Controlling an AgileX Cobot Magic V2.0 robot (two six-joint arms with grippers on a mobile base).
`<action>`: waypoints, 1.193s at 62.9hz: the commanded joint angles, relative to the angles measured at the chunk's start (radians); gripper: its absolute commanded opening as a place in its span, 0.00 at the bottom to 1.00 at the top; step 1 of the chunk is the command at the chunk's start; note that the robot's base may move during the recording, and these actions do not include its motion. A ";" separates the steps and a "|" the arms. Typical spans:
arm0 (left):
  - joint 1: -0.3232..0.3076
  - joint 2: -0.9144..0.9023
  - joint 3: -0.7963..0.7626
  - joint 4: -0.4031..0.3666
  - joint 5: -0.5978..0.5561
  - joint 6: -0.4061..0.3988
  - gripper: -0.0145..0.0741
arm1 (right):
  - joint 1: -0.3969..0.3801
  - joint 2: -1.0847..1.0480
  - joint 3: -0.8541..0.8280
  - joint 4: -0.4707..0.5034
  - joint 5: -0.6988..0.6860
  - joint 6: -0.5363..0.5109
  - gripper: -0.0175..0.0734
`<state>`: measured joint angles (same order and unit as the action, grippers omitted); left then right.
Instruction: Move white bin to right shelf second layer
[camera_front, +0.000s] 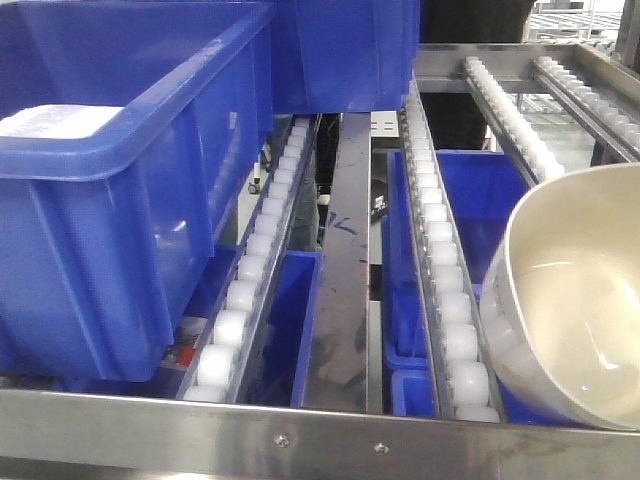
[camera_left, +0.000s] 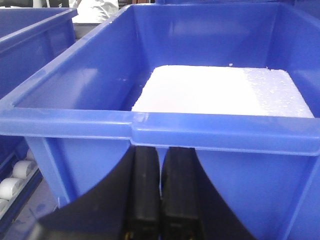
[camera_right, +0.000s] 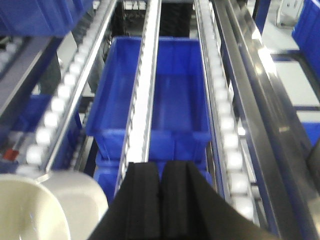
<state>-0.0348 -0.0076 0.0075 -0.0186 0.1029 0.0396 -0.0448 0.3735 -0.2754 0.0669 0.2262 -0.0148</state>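
White bin (camera_front: 575, 310): glossy cream-white tub, tilted with its open mouth turned toward the camera, resting against a lane of white rollers (camera_front: 445, 300) at the right near corner of the right shelf second layer (camera_front: 345, 300). In the right wrist view the white bin (camera_right: 50, 207) shows at lower left, beside the claw and apart from it.

Right shelf second layer: grey metal rails with roller lanes running from near to far; a steel front bar (camera_front: 300, 435) crosses the near edge.

Blue crate (camera_front: 110, 190): large, on the left lanes of the same level; a white foam slab (camera_left: 220, 92) lies flat inside it.

Lower blue crate (camera_right: 155, 95): seen below the rails, open top, nothing visible inside.

Left claw (camera_left: 161, 195): black fingers pressed together, nothing between them, held just below the near rim of the blue crate (camera_left: 160, 125).

Right claw (camera_right: 161, 200): black fingers closed against each other, holding nothing, above the gap between two roller lanes.
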 joint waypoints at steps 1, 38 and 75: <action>-0.005 -0.017 0.027 -0.008 -0.081 -0.005 0.26 | -0.006 0.004 -0.020 0.004 -0.093 -0.011 0.25; -0.005 -0.017 0.027 -0.008 -0.081 -0.005 0.26 | -0.001 -0.175 0.135 0.003 -0.256 -0.076 0.25; -0.005 -0.017 0.027 -0.008 -0.081 -0.005 0.26 | 0.004 -0.403 0.307 -0.027 -0.258 -0.096 0.25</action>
<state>-0.0348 -0.0076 0.0075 -0.0186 0.1029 0.0396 -0.0429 -0.0093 0.0309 0.0488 0.0866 -0.1036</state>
